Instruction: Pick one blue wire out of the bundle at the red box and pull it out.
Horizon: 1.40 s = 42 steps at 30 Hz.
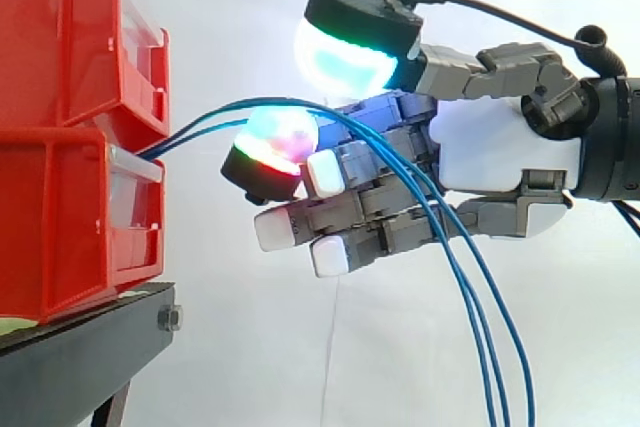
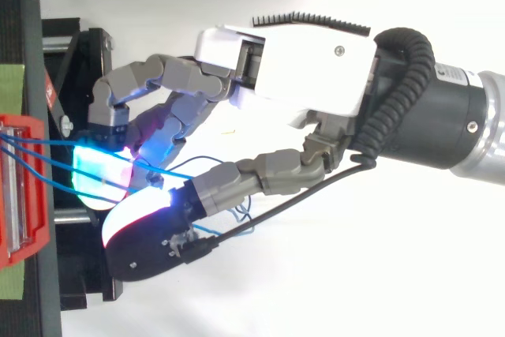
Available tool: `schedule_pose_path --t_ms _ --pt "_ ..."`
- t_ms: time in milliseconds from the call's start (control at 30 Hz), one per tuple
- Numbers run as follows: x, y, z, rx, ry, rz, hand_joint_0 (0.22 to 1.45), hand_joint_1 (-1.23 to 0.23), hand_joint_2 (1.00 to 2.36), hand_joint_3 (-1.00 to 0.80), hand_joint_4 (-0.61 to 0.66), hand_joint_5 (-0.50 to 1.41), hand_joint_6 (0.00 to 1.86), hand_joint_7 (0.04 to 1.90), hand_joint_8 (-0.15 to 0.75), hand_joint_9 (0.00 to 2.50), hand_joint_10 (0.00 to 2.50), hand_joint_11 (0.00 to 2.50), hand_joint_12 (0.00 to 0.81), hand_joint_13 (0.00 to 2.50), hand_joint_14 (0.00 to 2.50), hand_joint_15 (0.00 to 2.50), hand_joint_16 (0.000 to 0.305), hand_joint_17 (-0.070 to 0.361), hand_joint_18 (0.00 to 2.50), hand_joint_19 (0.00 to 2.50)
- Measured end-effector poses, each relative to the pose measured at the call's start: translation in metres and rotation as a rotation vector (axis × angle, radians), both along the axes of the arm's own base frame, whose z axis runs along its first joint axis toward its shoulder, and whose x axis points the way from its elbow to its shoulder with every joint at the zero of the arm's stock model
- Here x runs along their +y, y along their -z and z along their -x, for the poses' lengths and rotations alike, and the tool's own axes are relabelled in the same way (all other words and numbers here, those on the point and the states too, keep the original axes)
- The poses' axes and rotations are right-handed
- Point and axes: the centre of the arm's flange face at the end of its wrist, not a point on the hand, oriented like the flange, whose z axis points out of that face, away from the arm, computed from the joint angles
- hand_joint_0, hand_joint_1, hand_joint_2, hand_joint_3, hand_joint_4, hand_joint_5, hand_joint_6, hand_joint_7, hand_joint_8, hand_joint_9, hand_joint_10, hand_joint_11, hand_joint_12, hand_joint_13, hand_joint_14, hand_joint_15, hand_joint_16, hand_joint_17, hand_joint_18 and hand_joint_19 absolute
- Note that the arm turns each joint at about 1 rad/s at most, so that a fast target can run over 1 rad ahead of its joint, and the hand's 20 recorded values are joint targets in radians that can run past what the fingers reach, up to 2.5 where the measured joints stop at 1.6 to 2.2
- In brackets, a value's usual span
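Observation:
Several thin blue wires [image 1: 195, 122] come out between the two stacked red bins [image 1: 60, 217] at the left. They arc up to the right, then drop across the hand [image 1: 500, 147] to the bottom edge. The hand reaches in from the right with its fingers loosely bent. Its green-cyan thumb pad [image 1: 345, 52] stands above a finger pad [image 1: 275, 142] glowing red and cyan. The wires run through the gap between these two pads, just over the lower one. In the top view the wires [image 2: 47, 144] lead from the red box [image 2: 20, 187] to the glowing pads of the hand [image 2: 300, 61].
The bins rest on a black stand [image 1: 90, 347] at the left, with a white curtain behind. A green strip [image 2: 9, 84] lies along the stand's edge in the top view.

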Motion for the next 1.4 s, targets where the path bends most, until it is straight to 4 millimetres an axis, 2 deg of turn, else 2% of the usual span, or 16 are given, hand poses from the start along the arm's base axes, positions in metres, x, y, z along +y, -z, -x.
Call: schedule_pose_path --t_ms 100,167,267,333,533,800,1000,1200,1367,1400 --pt "0.0 -0.0001 0.0 0.0 0.0 0.0 0.58 -0.69 1.02 -0.19 0.21 -0.11 0.83 0.85 0.269 1.1 0.03 0.62 0.353 0.74 0.02 0.42 0.053 0.12 0.63 0.67" --pt "0.0 -0.0001 0.0 0.0 0.0 0.0 0.58 -0.72 1.02 -0.15 0.22 -0.11 0.85 0.83 0.283 1.13 0.03 0.67 0.364 0.75 0.02 0.42 0.056 0.125 0.65 0.65" --pt "-0.0004 -0.0001 0.0 0.0 0.001 0.0 0.6 -0.79 1.02 -0.14 0.14 -0.12 0.88 0.78 0.277 1.11 0.02 0.72 0.358 0.74 0.02 0.43 0.054 0.121 0.63 0.66" --pt "-0.0006 -0.0001 0.0001 0.0 0.001 0.0 0.63 -0.86 1.02 -0.16 0.07 -0.15 0.91 0.73 0.268 1.07 0.03 0.76 0.355 0.72 0.02 0.43 0.054 0.121 0.62 0.65" --pt "-0.0008 -0.0001 0.0001 0.0 0.001 -0.001 0.7 -0.97 1.01 -0.32 0.11 -0.17 0.94 0.67 0.264 1.01 0.02 0.79 0.352 0.69 0.02 0.42 0.054 0.12 0.61 0.61" --pt "-0.0004 0.0001 -0.0003 -0.002 0.0 0.0 0.82 -0.97 1.01 -0.41 0.08 -0.18 0.96 0.7 0.259 1.01 0.03 0.84 0.344 0.69 0.02 0.43 0.053 0.119 0.62 0.61" --pt "0.0002 -0.0014 -0.0018 -0.018 0.0 -0.002 0.84 -0.96 1.0 -0.46 0.11 -0.18 0.97 0.67 0.256 1.01 0.03 0.82 0.34 0.7 0.02 0.44 0.053 0.118 0.62 0.64" --pt "0.0002 -0.0032 -0.0031 -0.033 0.001 -0.002 0.79 -0.96 1.0 -0.5 0.21 -0.17 0.95 0.66 0.255 1.02 0.03 0.82 0.342 0.72 0.02 0.42 0.053 0.119 0.67 0.59" --pt "0.0007 -0.004 -0.0036 -0.039 0.0 -0.003 0.66 -0.95 1.0 -0.5 0.19 -0.15 0.92 0.7 0.252 1.05 0.03 0.76 0.342 0.73 0.02 0.43 0.052 0.118 0.67 0.61" --pt "0.0008 -0.0038 -0.0037 -0.04 0.0 -0.003 0.61 -0.89 1.0 -0.5 0.19 -0.14 0.9 0.72 0.251 1.06 0.02 0.73 0.342 0.74 0.02 0.44 0.052 0.118 0.67 0.63"
